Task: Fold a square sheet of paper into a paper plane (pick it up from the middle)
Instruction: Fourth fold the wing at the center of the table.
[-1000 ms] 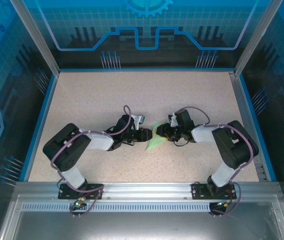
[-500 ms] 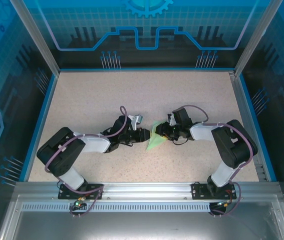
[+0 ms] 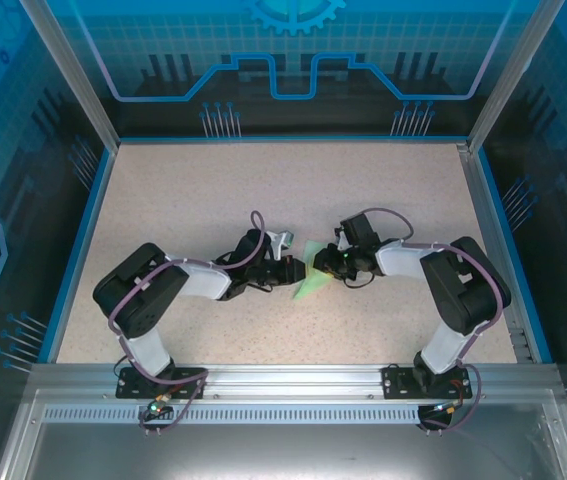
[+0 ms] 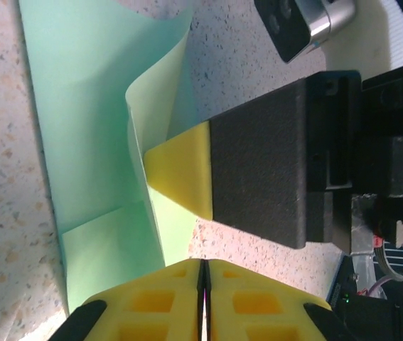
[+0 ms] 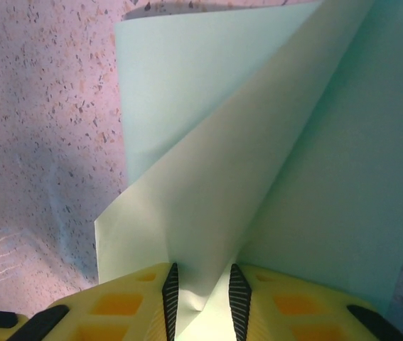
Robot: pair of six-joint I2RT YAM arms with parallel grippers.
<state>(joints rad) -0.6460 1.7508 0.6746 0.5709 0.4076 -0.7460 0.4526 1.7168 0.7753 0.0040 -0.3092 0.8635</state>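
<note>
The square sheet of paper (image 3: 307, 283) is pale green, folded into a pointed wedge, and lies at mid-table between the two grippers. My left gripper (image 3: 291, 272) sits at its left edge. In the left wrist view its yellow jaws (image 4: 202, 273) are nearly shut, and I see nothing between them; the paper (image 4: 87, 106) lies just to their left. My right gripper (image 3: 323, 263) reaches in from the right, and one yellow fingertip (image 4: 180, 170) touches a raised flap. In the right wrist view its jaws (image 5: 202, 284) stand a little apart, with an upstanding fold of the paper (image 5: 208, 142) between the pads.
The speckled beige tabletop (image 3: 283, 190) is bounded by a blue rim and clear panels with metal posts. Both arm bases are bolted to the aluminium rail (image 3: 293, 385) at the near edge. The two grippers are almost nose to nose.
The left jaws have nearly closed and the left gripper has edged toward the paper. The right jaws have narrowed around the raised fold, and the right gripper has shifted slightly left.
</note>
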